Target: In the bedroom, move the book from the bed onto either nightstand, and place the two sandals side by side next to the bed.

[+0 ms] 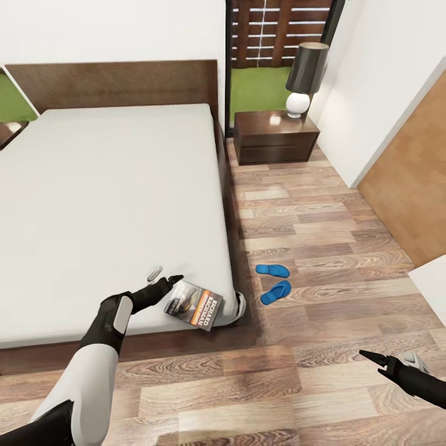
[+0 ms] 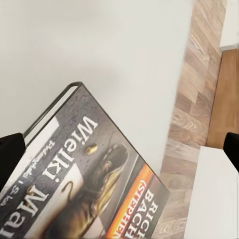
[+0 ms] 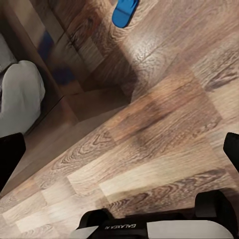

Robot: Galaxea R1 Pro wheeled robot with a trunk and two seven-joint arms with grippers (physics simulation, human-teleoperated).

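The book lies cover up at the near right corner of the bed's white mattress; its dark cover with an orange band shows close up. My left gripper hangs open just over the book's left end, its fingertips wide apart on either side of it. Two blue sandals lie apart on the floor beside the bed, angled differently. One sandal shows ahead of my right gripper, which is open high above the floor. A nightstand stands right of the headboard.
A lamp with a dark shade stands on the right nightstand. A second nightstand peeks in at the bed's far left. A white wall corner and a wooden panel bound the plank floor on the right.
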